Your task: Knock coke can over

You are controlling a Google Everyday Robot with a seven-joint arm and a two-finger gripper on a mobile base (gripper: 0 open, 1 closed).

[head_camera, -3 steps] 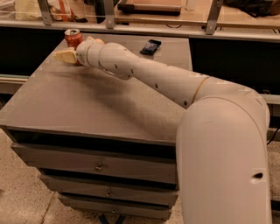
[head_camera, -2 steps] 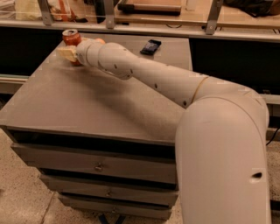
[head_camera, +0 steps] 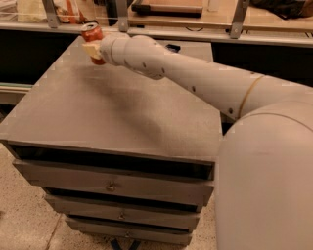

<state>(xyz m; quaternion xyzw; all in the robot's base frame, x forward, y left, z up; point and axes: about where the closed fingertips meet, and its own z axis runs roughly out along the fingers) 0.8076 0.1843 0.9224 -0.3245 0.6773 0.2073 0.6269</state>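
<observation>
The coke can [head_camera: 92, 34] is red with a silver top rim and is held just above the far left corner of the grey cabinet top [head_camera: 98, 107]. It seems to lean slightly. My gripper [head_camera: 92, 50], cream-coloured at the end of the long white arm [head_camera: 195, 78], is right against the can's near side and covers its middle. Red shows above and below the gripper tip. The can is gripped, not only touched.
A flat dark packet [head_camera: 171, 47] lies at the cabinet's far edge, partly hidden behind the arm. The cabinet has several drawers [head_camera: 111, 185] below. A rail with metal posts [head_camera: 122, 14] and a shelf run behind. My white base [head_camera: 269, 185] fills the right.
The gripper has closed on the can and lifted it slightly, and still overlaps its body. The can looks slightly more tilted than before.
</observation>
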